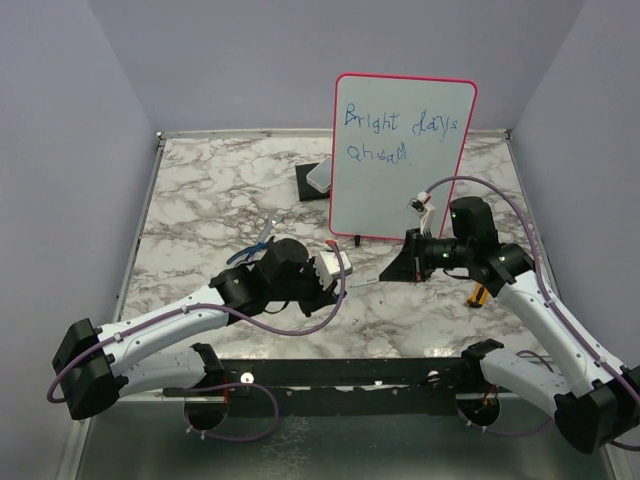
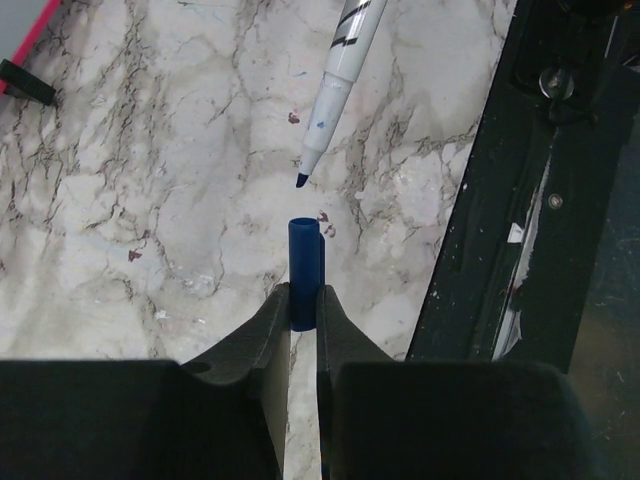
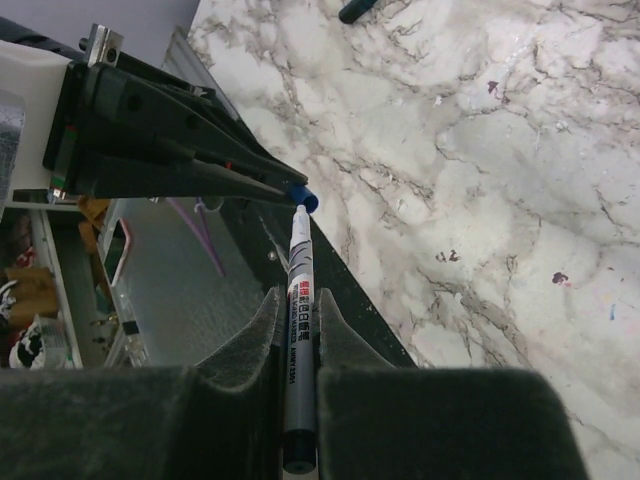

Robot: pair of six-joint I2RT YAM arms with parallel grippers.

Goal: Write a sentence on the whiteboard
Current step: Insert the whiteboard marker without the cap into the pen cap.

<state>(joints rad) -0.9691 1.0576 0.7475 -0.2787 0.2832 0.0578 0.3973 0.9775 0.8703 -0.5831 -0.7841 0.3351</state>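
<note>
The whiteboard (image 1: 400,190) stands upright at the back of the table, and the sentence (image 1: 395,135) "Bright days ahead" runs across it in blue in two lines. In front of it my right gripper (image 3: 298,300) is shut on a white marker (image 3: 300,270), whose bare tip points at the left gripper. My left gripper (image 2: 305,300) is shut on the blue cap (image 2: 306,262), whose open end faces the marker's tip (image 2: 301,180) across a small gap. From above, the left gripper (image 1: 343,274) and the right gripper (image 1: 390,275) face each other well above the table.
A black-and-white eraser block (image 1: 318,177) lies left of the board. A blue object (image 1: 262,243) lies by the left arm. An orange piece (image 1: 478,295) shows by the right arm. A black rail (image 1: 350,375) runs along the table's near edge. The board's black foot (image 2: 25,82) is nearby.
</note>
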